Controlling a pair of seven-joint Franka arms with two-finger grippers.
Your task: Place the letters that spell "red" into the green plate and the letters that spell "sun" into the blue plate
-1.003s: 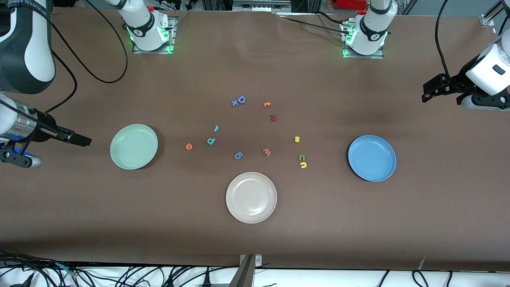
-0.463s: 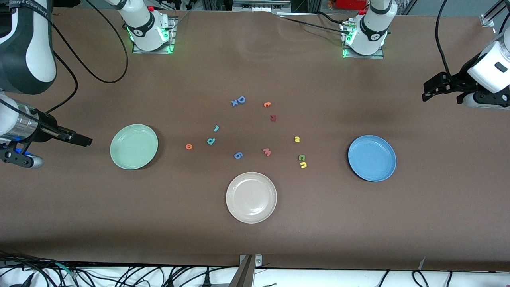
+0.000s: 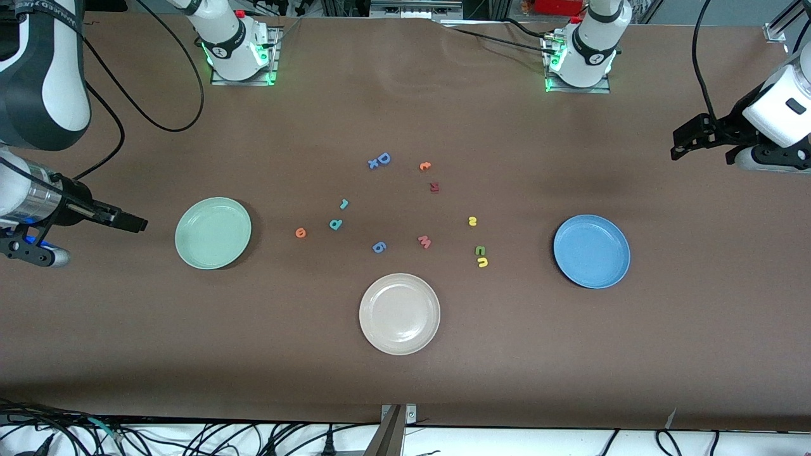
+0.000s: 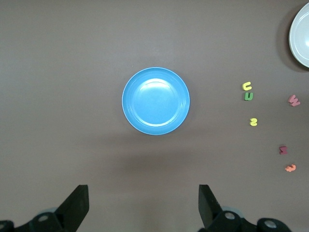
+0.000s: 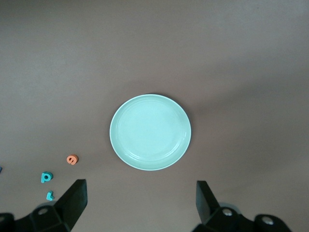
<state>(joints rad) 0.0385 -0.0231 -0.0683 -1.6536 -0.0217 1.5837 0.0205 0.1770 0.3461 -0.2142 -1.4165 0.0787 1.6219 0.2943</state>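
The green plate [image 3: 213, 232] lies empty toward the right arm's end of the table, and the blue plate [image 3: 592, 251] lies empty toward the left arm's end. Between them lie the teal "r" [image 3: 343, 203], teal "d" [image 3: 336, 224] and orange "e" [image 3: 300, 233], then the yellow "s" [image 3: 472, 221], green "n" [image 3: 480, 251] and yellow "u" [image 3: 483, 261]. My right gripper [image 3: 133, 223] hangs open beside the green plate [image 5: 150, 132], holding nothing. My left gripper [image 3: 679, 147] hangs open, high beside the blue plate [image 4: 155, 100], holding nothing.
A beige-white plate [image 3: 399, 313] sits nearer the front camera than the letters. Other loose letters lie among them: a blue "D" [image 3: 383, 158], an orange curly one [image 3: 424, 166], a dark red one [image 3: 434, 187], a blue "6" [image 3: 378, 247] and a pink "m" [image 3: 424, 241].
Both arms have shifted only very slightly. The plates and letters have not moved.
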